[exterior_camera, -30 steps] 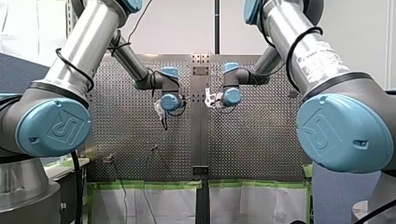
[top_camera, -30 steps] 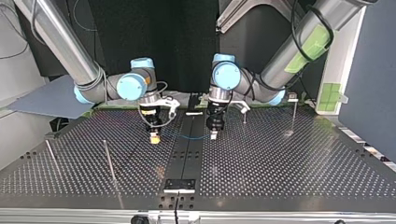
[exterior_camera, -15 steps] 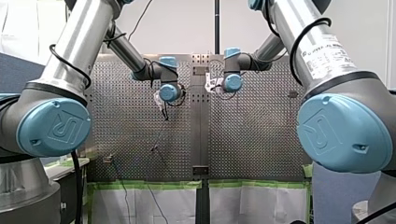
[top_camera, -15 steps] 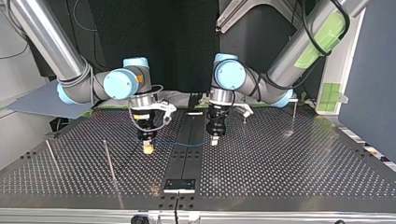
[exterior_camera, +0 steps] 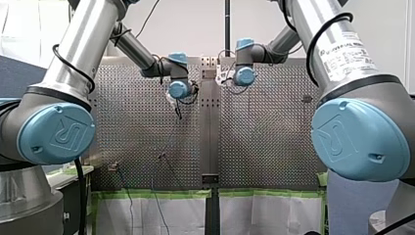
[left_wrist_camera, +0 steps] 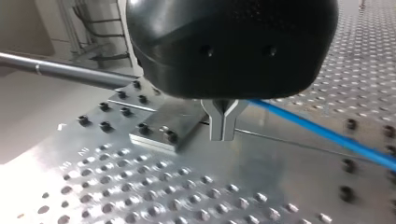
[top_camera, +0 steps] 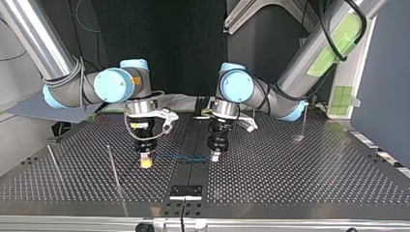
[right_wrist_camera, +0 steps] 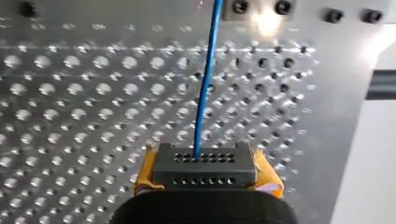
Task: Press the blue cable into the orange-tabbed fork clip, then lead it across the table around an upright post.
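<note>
Blue cable (right_wrist_camera: 203, 84): plain bright blue, unmarked. Table (top_camera: 290, 169): silver-grey metal, even grid of small holes all over. Right gripper (right_wrist_camera: 205, 168): black tips dotted with rows of tiny holes, yellow pads at the sides. Left gripper (left_wrist_camera: 223, 122): glossy black body, bare silver metal fingers. Left arm (exterior_camera: 83, 49): silver tube, pale blue joint caps; right arm (exterior_camera: 333, 44) the same. Green tape (exterior_camera: 147, 194) along the table's edge.

you'll see the cable (top_camera: 181, 156) strung across the worktop's (top_camera: 290, 183) middle strip, between my right arm's jaws on the top view's left and my left arm's jaws on its right. one post (top_camera: 113, 166) stands left of them, a second post (top_camera: 53, 162) nearer the left edge, a third post (top_camera: 304, 121) by the back right corner.
</note>
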Controlling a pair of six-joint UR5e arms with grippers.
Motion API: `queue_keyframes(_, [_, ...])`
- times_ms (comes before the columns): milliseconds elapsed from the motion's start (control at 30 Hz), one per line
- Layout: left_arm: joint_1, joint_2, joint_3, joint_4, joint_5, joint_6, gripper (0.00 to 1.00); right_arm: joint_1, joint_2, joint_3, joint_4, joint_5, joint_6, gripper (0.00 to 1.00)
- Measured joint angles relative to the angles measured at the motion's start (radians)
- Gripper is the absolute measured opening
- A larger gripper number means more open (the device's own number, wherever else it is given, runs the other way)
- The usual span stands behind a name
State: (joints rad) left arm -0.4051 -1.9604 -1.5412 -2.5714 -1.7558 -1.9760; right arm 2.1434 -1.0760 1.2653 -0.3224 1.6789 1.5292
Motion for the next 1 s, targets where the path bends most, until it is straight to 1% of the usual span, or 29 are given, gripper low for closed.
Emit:
queue_keyframes(100, [0.0,0.0,0.025,-0.002,0.009,-0.025,0.0,-0.002,-0.009,-0.003,0.0,0.0,0.002,0.0])
queue_keyframes(233, [-0.001,0.0,0.062,-0.014,0.014,-0.052,0.0,-0.003,-0.016,-0.02,0.007,-0.001,0.003,0.0])
queue_keyframes(433, [-0.006,-0.001,0.111,-0.04,0.018,-0.064,0.0,-0.004,-0.019,-0.045,0.025,-0.001,0.003,0.0])
queue_keyframes(567, [-0.011,-0.001,0.138,-0.054,0.021,-0.068,0.0,-0.007,-0.027,-0.051,0.032,-0.001,0.005,0.0])
queue_keyframes(767, [-0.012,-0.002,0.163,-0.067,0.035,-0.081,0.0,-0.019,-0.047,-0.065,0.038,-0.001,0.018,0.0])
queue_keyframes(1000, [-0.014,-0.009,0.187,-0.071,0.062,-0.129,0.0,-0.038,-0.058,-0.078,0.057,-0.001,0.027,0.0])
